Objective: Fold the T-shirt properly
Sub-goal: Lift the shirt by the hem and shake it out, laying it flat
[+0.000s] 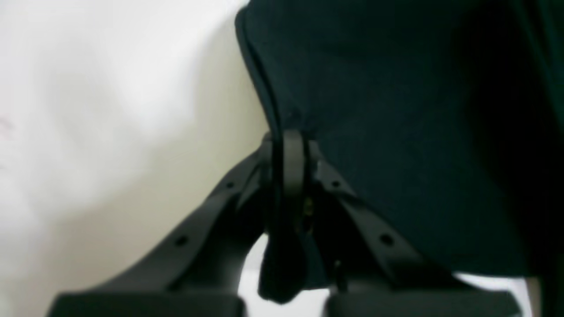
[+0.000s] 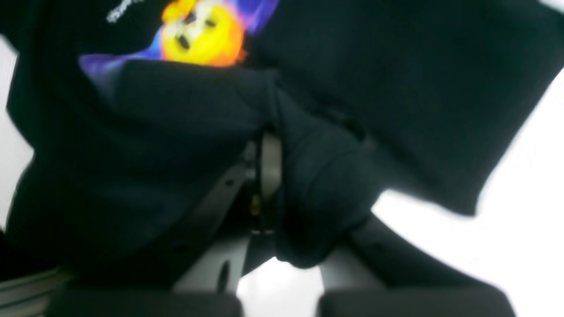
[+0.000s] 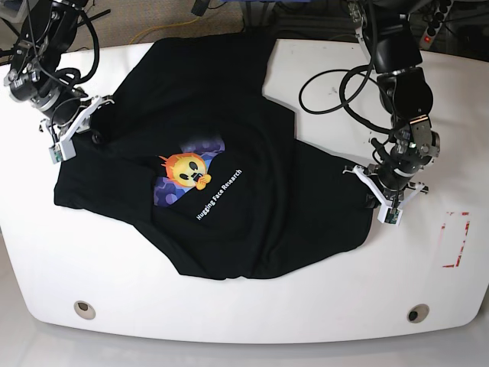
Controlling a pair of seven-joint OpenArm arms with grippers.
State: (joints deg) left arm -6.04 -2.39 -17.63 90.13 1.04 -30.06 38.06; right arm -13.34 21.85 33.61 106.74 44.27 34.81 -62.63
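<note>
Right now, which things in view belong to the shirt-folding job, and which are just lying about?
Part of the job:
- T-shirt, black, spread rumpled on the table
- left gripper, shut on the shirt's edge
- right gripper, shut on bunched shirt cloth

Just lying about:
- red marking near the table's edge

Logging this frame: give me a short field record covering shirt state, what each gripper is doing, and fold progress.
shirt: black T-shirt spread rumpled on the white table, print facing up
left gripper: left gripper shut on the shirt's edge
right gripper: right gripper shut on bunched cloth near the print
fold progress: no neat fold visible; cloth lies skewed, with a flap over part of the print
other: left arm's black cable looped above the table
</note>
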